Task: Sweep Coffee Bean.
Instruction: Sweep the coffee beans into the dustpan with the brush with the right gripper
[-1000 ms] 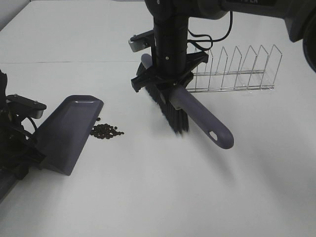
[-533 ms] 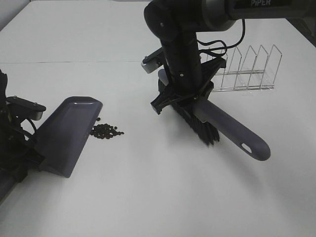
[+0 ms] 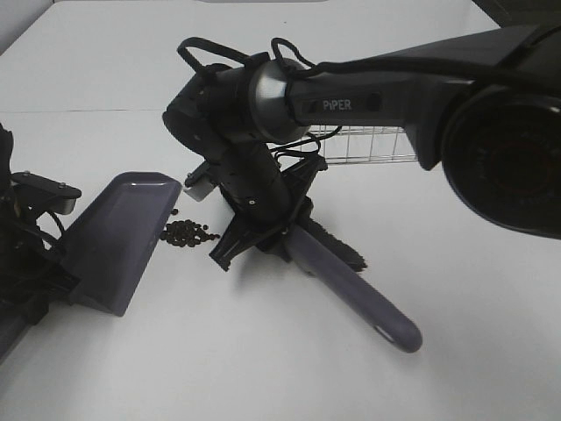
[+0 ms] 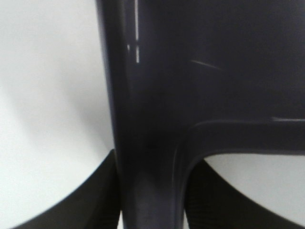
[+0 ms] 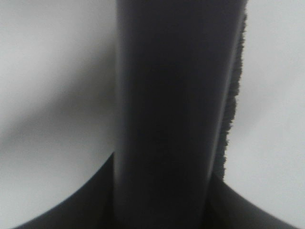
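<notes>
Since the earlier frames, the right arm has swung from the centre of the exterior high view, beside the wire rack (image 3: pixel 368 145), down and to the left. The brush (image 3: pixel 351 294) has come with it, much nearer the coffee bean (image 3: pixel 188 232) cluster, while the cluster and the dustpan (image 3: pixel 123 237) lie where they were. The right gripper (image 3: pixel 267 235) is closed narrowly on the brush just right of centre frame. The purple handle slants away to the lower right and the black bristles (image 3: pixel 340 252) run along its upper-right side. Whether the bristles touch the table (image 3: pixel 263 368) cannot be told. The right wrist view shows the handle filling the frame between the two dark fingers, with the bristle fringe along one edge. The coffee bean cluster rests on the white table left of centre, just beside the open lip of the dustpan and a short way left of the right gripper. One or two beans lie almost at the lip. The left gripper (image 3: pixel 39 281), at the lower left edge, is clamped narrowly on the dustpan's handle. The left wrist view shows that handle between the fingers. The wire rack stands behind the right arm, upper right of centre.
</notes>
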`<act>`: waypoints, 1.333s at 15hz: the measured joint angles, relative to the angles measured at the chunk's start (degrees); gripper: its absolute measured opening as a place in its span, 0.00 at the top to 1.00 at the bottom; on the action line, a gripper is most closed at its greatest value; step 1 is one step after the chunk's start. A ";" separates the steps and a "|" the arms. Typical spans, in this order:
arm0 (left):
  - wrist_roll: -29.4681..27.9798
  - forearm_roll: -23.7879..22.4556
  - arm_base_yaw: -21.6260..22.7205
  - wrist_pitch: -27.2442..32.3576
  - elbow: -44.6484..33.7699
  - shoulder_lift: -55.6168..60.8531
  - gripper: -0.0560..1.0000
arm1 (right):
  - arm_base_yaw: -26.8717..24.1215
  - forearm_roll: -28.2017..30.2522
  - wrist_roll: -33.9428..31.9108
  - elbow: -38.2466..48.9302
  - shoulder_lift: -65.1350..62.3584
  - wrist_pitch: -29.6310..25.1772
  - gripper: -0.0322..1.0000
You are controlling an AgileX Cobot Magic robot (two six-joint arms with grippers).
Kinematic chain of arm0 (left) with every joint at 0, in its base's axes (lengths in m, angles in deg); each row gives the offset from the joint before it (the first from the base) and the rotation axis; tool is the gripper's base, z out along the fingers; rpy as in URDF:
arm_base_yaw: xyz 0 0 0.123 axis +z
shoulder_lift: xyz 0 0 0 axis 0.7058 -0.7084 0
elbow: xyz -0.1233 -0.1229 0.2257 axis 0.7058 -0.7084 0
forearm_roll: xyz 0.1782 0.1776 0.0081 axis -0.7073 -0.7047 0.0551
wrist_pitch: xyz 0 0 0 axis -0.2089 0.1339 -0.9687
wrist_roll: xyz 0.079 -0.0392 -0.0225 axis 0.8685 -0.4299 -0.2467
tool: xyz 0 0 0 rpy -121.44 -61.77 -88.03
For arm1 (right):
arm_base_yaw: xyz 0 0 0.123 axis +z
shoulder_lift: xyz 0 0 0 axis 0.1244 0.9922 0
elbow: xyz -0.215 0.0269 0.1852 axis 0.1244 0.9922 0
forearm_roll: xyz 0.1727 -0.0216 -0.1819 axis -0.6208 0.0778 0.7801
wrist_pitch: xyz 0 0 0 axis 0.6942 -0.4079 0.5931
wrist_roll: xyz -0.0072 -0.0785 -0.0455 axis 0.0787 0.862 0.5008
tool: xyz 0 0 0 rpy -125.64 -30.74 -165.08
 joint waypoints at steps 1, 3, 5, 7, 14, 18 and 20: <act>0.00 0.06 0.00 0.00 0.00 0.00 0.62 | 0.00 -2.52 0.69 -2.75 0.92 0.00 0.62; 0.00 0.17 0.00 0.11 0.00 0.00 0.62 | 0.00 -8.25 2.18 -10.31 3.27 0.23 0.62; 0.00 0.29 0.00 0.23 0.00 0.00 0.62 | 0.00 -11.52 3.38 -14.55 6.19 0.23 0.62; 0.00 0.46 0.00 0.29 0.00 0.00 0.62 | 0.00 -12.72 3.90 -17.70 8.65 0.06 0.62; 0.00 1.03 0.00 0.97 0.00 -0.06 0.62 | 0.00 -26.53 7.56 -19.88 9.34 5.27 0.62; 0.40 1.20 0.00 1.03 0.00 -0.06 0.62 | 0.00 -33.75 9.80 -19.88 9.45 12.32 0.62; 0.40 1.43 0.00 1.03 0.00 -0.06 0.62 | 0.00 -34.32 9.85 -19.88 9.57 13.35 0.62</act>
